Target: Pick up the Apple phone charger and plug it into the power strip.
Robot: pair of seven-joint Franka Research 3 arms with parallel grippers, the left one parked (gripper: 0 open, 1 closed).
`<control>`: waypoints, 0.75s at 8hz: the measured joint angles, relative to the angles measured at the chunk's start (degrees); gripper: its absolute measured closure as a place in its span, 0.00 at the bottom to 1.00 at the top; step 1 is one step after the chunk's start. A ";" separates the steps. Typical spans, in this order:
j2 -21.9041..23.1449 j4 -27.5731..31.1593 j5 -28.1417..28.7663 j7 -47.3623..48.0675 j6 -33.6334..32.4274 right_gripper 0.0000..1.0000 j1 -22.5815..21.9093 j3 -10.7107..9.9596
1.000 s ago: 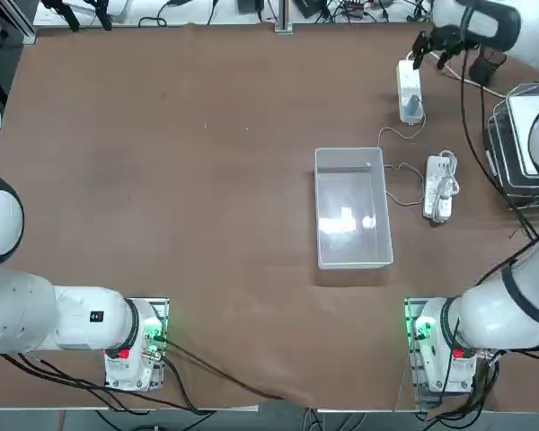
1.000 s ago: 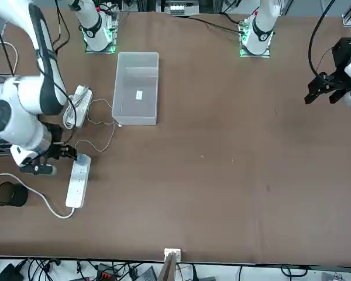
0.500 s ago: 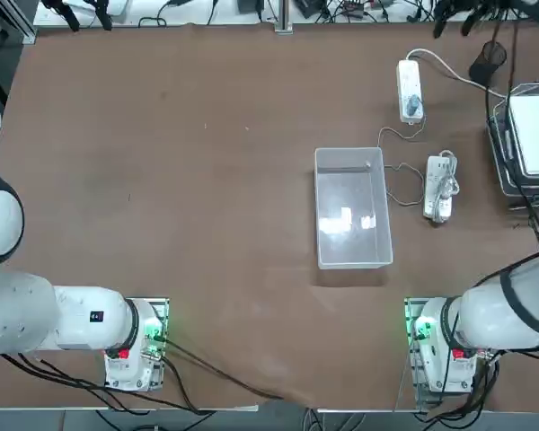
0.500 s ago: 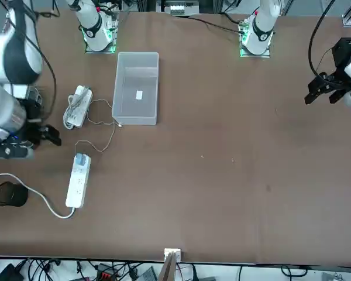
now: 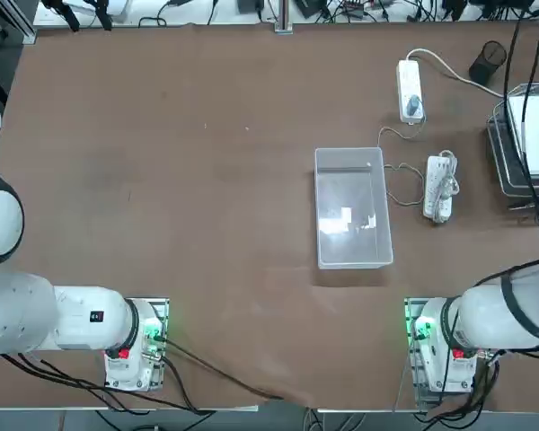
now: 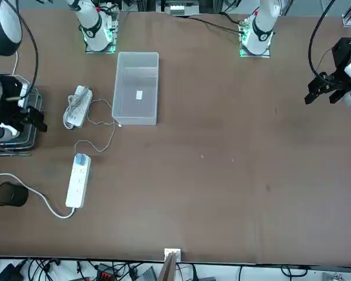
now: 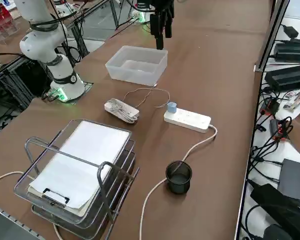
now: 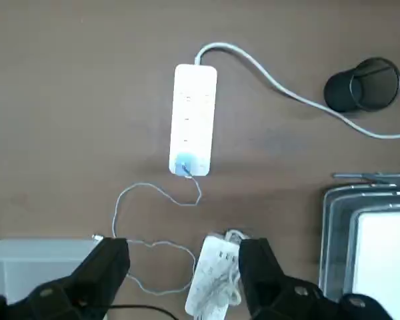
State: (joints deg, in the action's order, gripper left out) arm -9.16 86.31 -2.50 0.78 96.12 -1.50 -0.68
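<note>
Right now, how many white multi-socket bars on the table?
2: a long white plastic socket bar with the plug block in its end socket; a white strip with bundled cable, beside the clear plastic bin.

A clear bin (image 5: 354, 211), open at the top, stands near the white strip (image 5: 437, 190), which carries its bundled cable (image 7: 124, 111). To the strip's other side lies a wire tray (image 7: 80, 175) of stacked tiers, bearing white paper (image 7: 90, 147) and a clipboard (image 7: 55, 197). The black mesh cup (image 7: 178, 177) stands upright near the tray, apart from it, on the brown table (image 5: 216, 180).
</note>
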 joint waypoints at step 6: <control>5.34 -1.16 1.87 0.00 -8.31 0.00 1.36 -0.15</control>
